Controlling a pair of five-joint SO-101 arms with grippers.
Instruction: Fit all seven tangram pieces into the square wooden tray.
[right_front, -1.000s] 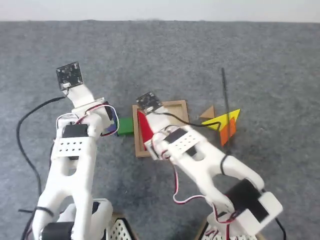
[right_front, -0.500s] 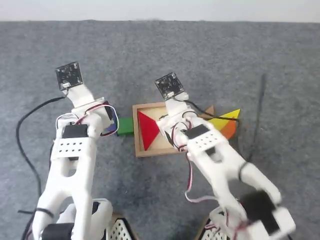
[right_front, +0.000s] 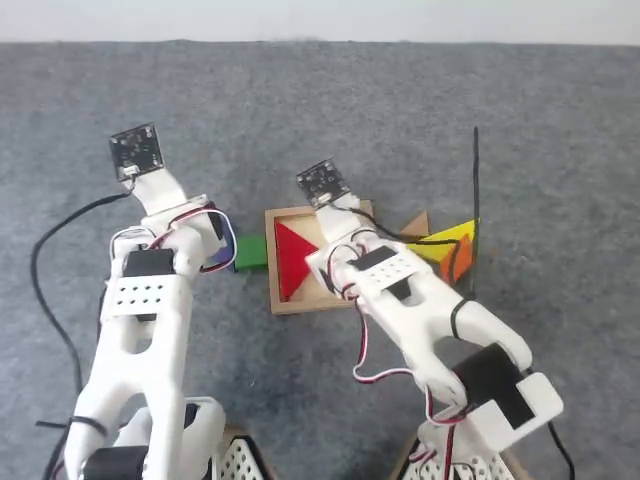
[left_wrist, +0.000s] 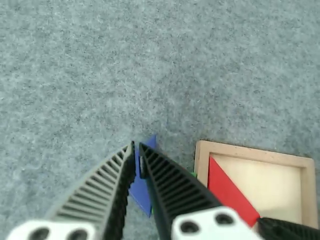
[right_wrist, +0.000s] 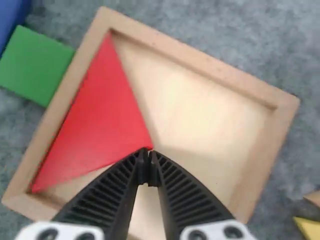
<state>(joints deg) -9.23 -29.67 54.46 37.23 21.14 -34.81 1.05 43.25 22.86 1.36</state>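
The square wooden tray (right_front: 358, 209) lies at mid-table with a red triangle (right_front: 291, 258) flat against one side of it. In the right wrist view my right gripper (right_wrist: 145, 152) hangs shut over the tray (right_wrist: 260, 100), its tips above the inner corner of the red triangle (right_wrist: 95, 125). My left gripper (left_wrist: 136, 146) is shut, low over a blue piece (left_wrist: 142, 189) on the carpet beside the tray (left_wrist: 201, 152). Between the blue piece and the tray lies a green piece (right_front: 250, 252). A yellow triangle (right_front: 449, 240), an orange piece (right_front: 456, 264) and a small tan triangle (right_front: 415, 222) lie on the tray's other side.
Grey carpet (right_front: 320, 100) covers the table. The right arm (right_front: 400, 290) hides much of the tray's floor in the high view. A thin dark cable (right_front: 475, 200) runs past the yellow and orange pieces. The far half of the carpet is open.
The right arm swung right off the tray's left part, then came back a little to the left. The red triangle now shows flat in the tray. The left arm stayed put.
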